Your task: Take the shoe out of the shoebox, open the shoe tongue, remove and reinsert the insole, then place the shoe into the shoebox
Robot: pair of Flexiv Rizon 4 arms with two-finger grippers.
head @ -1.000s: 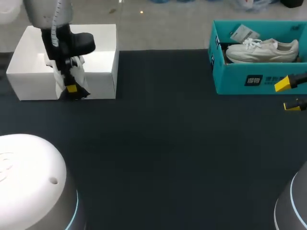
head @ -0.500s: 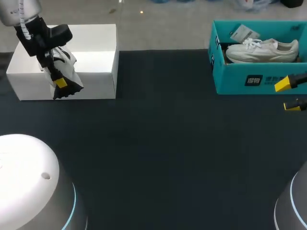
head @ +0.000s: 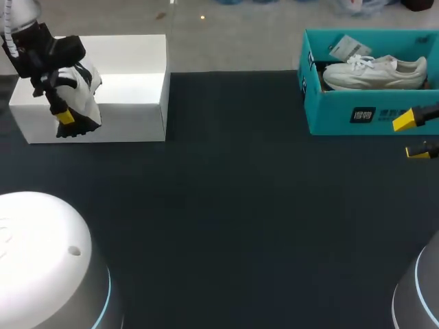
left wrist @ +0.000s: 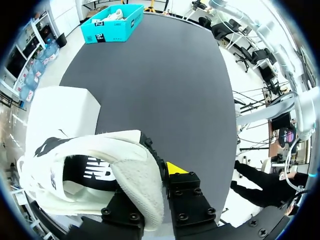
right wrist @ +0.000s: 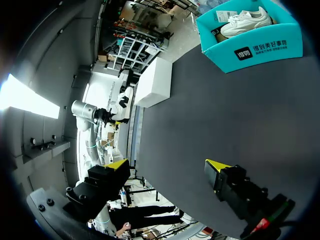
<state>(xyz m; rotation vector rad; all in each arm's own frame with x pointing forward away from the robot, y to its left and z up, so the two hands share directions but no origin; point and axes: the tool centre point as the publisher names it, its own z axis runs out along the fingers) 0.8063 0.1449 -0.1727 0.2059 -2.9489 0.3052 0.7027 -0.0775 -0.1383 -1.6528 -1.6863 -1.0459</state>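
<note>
Dark characters beside a small square mark (right wrist: 265,49) are printed on the front wall of the teal shoebox (head: 329,110). A printed tag (head: 348,48) is seen inside that box, its print too small to be made out. Large white lettering (left wrist: 96,169) is carried on the black inside of the black-and-white shoe (left wrist: 140,187).

Shoe (head: 84,96) white, with black logo and sole. Shoebox (head: 134,103) plain white. Second box (head: 329,113) teal; its sneaker (head: 376,72) cream. Table (head: 240,205) black.
</note>
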